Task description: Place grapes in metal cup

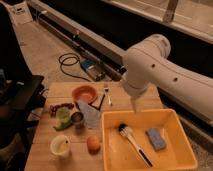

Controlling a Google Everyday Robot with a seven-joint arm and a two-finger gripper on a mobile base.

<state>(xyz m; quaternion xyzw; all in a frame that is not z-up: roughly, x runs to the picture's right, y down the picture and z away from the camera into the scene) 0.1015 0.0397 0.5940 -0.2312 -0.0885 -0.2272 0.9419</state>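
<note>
I see the gripper (pixel 136 106) hanging above the yellow tray's (pixel 112 150) back rim; its grip I cannot tell; the grapes (pixel 61 106) lie on the table near the metal cup (pixel 77 118).

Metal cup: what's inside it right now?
The metal cup shows only a dark interior; its bottom is hidden. The grapes lie on the table beside the green cup. The gripper hangs above the yellow tray.
</note>
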